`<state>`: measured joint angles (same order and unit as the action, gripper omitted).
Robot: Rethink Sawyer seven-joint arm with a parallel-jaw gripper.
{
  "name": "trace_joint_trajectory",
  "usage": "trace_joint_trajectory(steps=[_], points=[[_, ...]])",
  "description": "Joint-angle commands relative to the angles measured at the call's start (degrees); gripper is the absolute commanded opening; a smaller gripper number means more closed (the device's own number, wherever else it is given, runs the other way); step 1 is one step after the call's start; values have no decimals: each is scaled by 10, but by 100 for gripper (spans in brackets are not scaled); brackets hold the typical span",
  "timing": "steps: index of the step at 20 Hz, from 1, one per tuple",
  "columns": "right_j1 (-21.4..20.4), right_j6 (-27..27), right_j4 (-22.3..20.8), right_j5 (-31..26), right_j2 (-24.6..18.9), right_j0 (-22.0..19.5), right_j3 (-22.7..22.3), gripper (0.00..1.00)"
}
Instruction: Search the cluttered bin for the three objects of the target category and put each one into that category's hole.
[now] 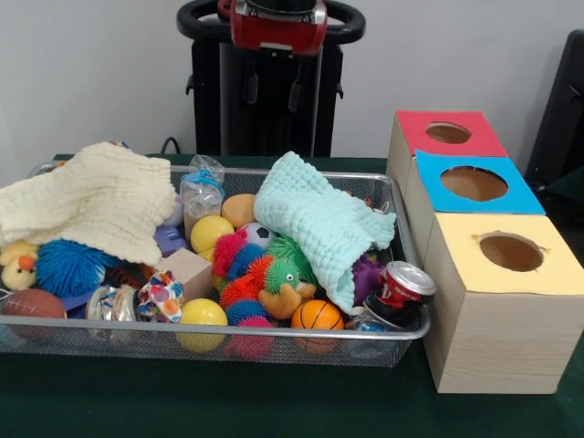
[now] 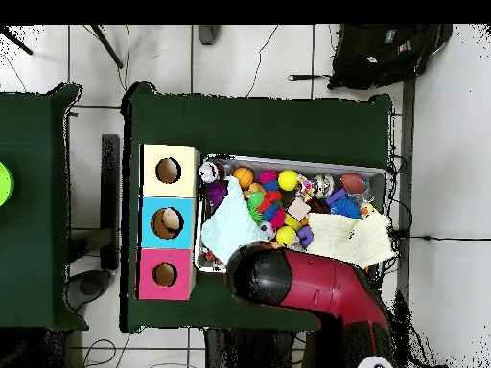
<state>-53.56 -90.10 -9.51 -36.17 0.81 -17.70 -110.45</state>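
Note:
The silver wire-mesh bin [image 1: 274, 336] sits on the green table, full of toys; it also shows in the overhead view [image 2: 288, 160]. One clear crinkly bottle [image 1: 201, 187] stands at the bin's far side between the two cloths. A second crushed clear bottle [image 1: 109, 303] lies at the front left wall. A third clear piece [image 1: 365, 324] shows under the red can, partly hidden. My gripper [image 1: 274, 91] hangs open and empty behind the bin's far edge, above the table. In the overhead view the red arm [image 2: 316, 283] covers it.
Three wooden boxes with round holes stand beside the bin: red-topped [image 1: 447, 132], blue-topped [image 1: 473, 182], yellow-topped [image 1: 511, 251]. A cream cloth [image 1: 91, 196] and a mint cloth [image 1: 319, 224] cover part of the toys. A crushed red can [image 1: 401, 285] leans in the corner nearest the boxes.

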Motion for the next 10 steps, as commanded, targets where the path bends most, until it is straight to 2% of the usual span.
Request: trace_joint_trajectory(steps=[1, 10], points=[[39, 34, -29, -35, -60, -27, 42, 100], [67, 44, -43, -2, -73, -58, 44, 100]])
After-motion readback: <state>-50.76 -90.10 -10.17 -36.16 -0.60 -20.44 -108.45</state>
